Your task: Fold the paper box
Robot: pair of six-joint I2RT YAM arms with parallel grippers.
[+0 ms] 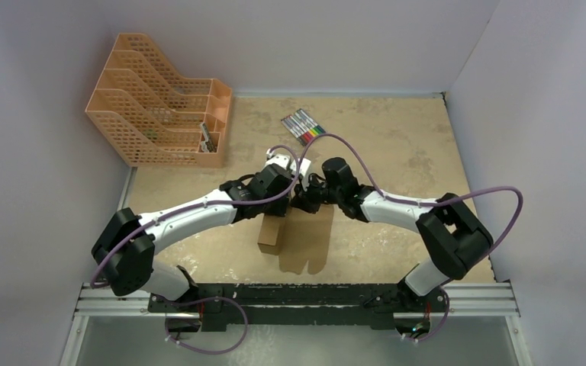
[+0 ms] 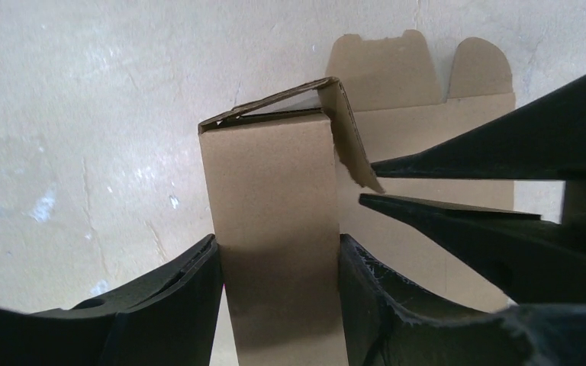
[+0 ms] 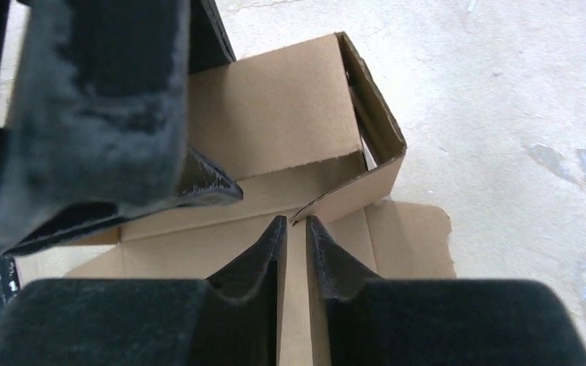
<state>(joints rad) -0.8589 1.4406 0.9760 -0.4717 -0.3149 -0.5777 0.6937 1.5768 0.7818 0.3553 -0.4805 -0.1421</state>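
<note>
Orange mesh file rack (image 1: 160, 99) far left; coloured markers (image 1: 303, 126) nearby on table (image 1: 412, 145).

A mottled tan table (image 1: 397, 137), worn to pale patches, fills the floor of a small booth. Plain lavender-grey panels close it in: a back wall (image 1: 313, 38) at twelve o'clock, a left wall (image 1: 30, 152) at nine and a right wall (image 1: 549, 114) at three. An orange mesh file rack (image 1: 160, 107) stands in the ten o'clock corner, coloured markers (image 1: 303, 126) lie toward twelve, and a metal rail (image 1: 305, 301) edges six o'clock. The light is soft and even.
</note>
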